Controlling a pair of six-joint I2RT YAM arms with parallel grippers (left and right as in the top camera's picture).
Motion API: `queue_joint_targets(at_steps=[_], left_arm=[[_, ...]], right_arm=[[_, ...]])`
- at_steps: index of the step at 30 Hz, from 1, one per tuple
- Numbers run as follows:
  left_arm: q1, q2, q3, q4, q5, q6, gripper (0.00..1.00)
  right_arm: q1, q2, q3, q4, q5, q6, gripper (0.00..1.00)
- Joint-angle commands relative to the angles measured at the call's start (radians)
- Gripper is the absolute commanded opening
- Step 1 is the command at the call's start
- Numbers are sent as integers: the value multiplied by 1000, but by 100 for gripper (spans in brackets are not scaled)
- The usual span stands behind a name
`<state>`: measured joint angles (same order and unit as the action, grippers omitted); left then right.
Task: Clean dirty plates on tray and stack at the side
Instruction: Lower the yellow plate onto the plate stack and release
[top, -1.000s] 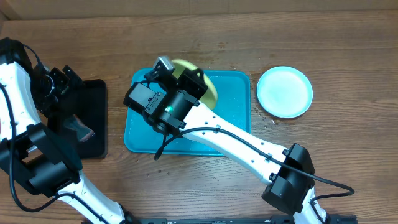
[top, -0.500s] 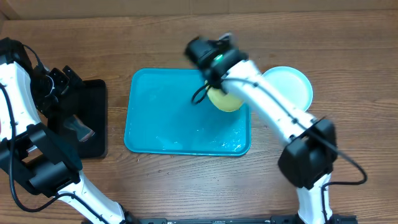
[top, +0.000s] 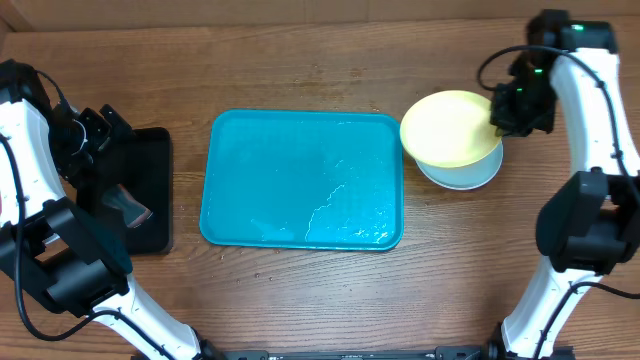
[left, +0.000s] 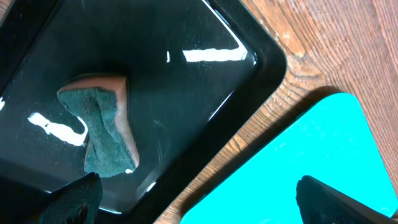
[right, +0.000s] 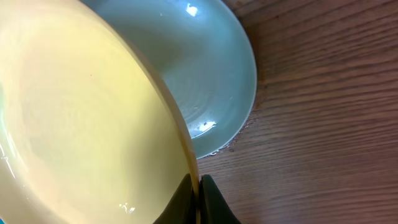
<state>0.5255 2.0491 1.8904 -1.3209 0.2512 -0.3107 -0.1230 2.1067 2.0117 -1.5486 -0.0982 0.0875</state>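
Right gripper (top: 497, 120), clamped on the rim of the round yellow plastic plate (top: 445, 128) held off-centre over the light blue round plastic plate (top: 464, 177) beside the turquoise rectangular tray (top: 300, 170), risks a sliding, unstable stack if released misaligned.

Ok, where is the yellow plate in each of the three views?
Overhead: the yellow plate sits at upper right, just right of the turquoise tray.
Left wrist: not in it.
Right wrist: it fills the left half, rim pinched by the right claw at the bottom edge.
Shared landmark: the light blue plate beneath it, in overhead and right wrist.
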Motion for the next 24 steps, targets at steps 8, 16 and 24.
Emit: queue_joint_targets(at_steps=[8, 16, 24], left_arm=[[-3, -3, 8, 6, 8, 16, 100], [-3, -3, 8, 16, 8, 16, 100], [-3, -3, 8, 16, 8, 16, 100]], right_arm=[[-45, -24, -74, 90, 19, 17, 4], [-46, -24, -309, 281, 25, 51, 4], [-47, -25, -333, 300, 131, 108, 17]])
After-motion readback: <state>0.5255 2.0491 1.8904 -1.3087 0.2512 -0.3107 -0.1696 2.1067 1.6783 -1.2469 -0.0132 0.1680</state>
